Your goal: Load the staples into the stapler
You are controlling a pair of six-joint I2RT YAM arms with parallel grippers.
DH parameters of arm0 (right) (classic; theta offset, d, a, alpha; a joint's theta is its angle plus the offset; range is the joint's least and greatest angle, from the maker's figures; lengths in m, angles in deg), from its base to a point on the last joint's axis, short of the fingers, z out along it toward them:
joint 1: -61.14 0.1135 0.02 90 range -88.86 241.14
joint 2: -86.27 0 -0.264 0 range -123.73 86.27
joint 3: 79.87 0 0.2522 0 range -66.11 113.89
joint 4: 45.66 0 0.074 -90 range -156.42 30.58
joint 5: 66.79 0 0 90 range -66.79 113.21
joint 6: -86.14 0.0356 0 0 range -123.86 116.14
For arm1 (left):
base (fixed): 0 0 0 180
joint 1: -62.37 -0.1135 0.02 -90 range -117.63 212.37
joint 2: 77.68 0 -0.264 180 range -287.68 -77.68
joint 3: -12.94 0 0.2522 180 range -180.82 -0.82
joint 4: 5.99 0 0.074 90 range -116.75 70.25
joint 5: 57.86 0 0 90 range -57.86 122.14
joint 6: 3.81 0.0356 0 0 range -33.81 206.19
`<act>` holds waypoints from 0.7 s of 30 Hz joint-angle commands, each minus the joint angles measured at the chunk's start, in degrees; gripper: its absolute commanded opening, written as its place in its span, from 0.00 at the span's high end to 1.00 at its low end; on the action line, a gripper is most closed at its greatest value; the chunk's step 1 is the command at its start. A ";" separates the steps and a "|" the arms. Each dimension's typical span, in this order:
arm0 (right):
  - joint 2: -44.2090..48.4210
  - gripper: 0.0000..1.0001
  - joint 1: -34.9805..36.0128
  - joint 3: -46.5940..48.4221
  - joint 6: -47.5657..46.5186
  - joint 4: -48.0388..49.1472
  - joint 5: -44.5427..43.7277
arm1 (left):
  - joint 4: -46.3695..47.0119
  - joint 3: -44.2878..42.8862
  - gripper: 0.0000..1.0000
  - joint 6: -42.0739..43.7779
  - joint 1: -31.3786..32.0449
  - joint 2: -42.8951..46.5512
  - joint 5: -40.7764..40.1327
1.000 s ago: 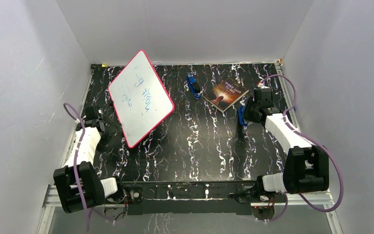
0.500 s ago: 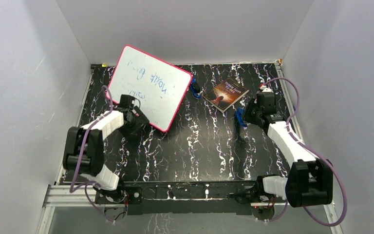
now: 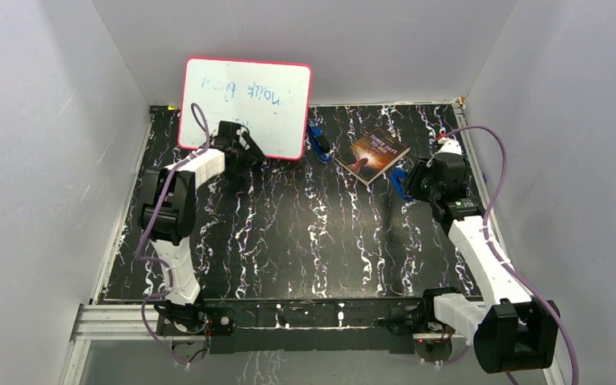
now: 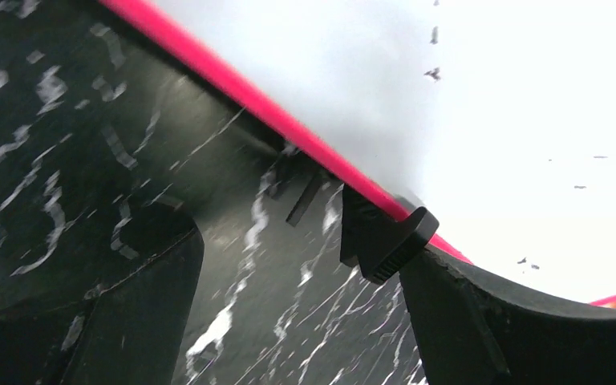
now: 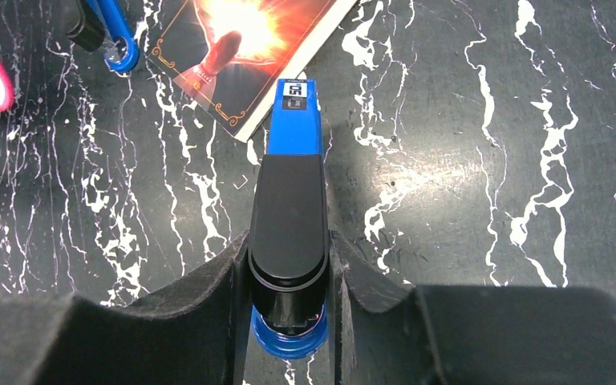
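Right claw (image 5: 289,257) is clamped partway shut around the stapler (image 5: 290,210), black top up, its blue nose pointing at the near edge of the book (image 5: 241,48), over the far right of the table (image 3: 321,241). On the far left, the left claw (image 4: 289,241) gapes wide with nothing between its fingers. One fingertip (image 4: 389,241) sits at the pink rim of the whiteboard (image 3: 245,108), which stands on edge by the back wall.

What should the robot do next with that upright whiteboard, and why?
Probably draw the left tool back, leaving the whiteboard leaning on the back wall. That tool is open, only propping the board's pink edge, and it is the free one: the right tool grips the blue stapler.
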 commanded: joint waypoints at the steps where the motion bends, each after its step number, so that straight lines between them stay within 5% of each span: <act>1: 3.78 1.00 -0.10 -0.70 -2.05 7.56 2.39 | 1.61 -5.23 0.09 -0.28 1.63 -6.98 2.03; 9: 5.42 1.00 -0.12 -0.40 -0.33 12.35 5.21 | 0.75 -13.32 0.09 4.61 3.76 -9.48 6.49; 17: -0.09 1.00 0.54 4.42 -1.98 10.17 17.81 | 0.64 5.29 0.07 7.42 3.73 11.02 5.61; 21: -1.38 1.00 10.47 4.64 -6.14 11.56 11.38 | -0.17 11.75 0.06 10.14 3.60 22.69 4.65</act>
